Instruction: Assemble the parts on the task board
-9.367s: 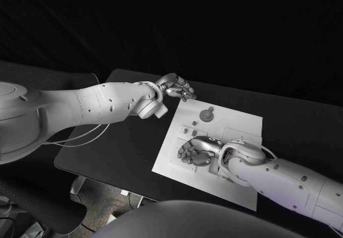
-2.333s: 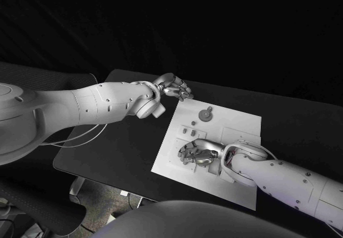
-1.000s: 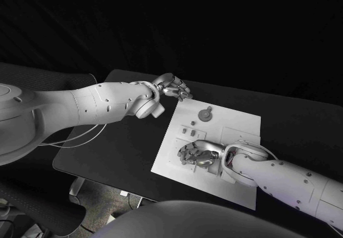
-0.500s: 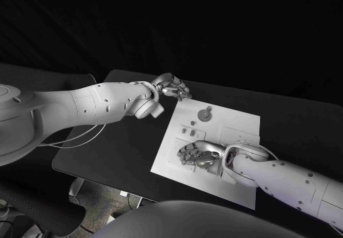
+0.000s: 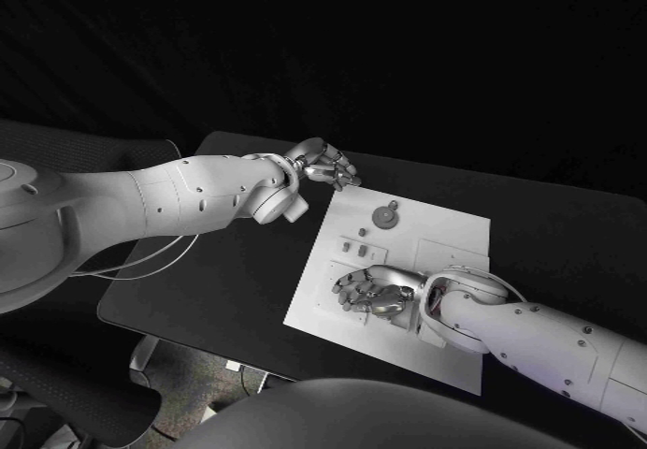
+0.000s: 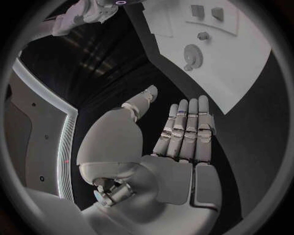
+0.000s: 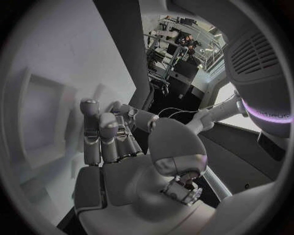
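Note:
The white task board lies mid-table. On its far part sits a round disc part, with two small parts nearer on the left side. My right hand hovers over the board's near left area with its fingers curled down; whatever is under them is hidden. In the right wrist view that hand bends its fingers over the board. My left hand hovers at the board's far left corner, holding nothing. In the left wrist view its fingers are straight, with the disc part beyond them.
The black table stretches left of the board under my left arm. A shallow square recess marks the board's right half. More small parts stand on the board past the disc.
My right hand has crept a little toward the board's near left edge, fingers still curled. My left hand has hardly moved.

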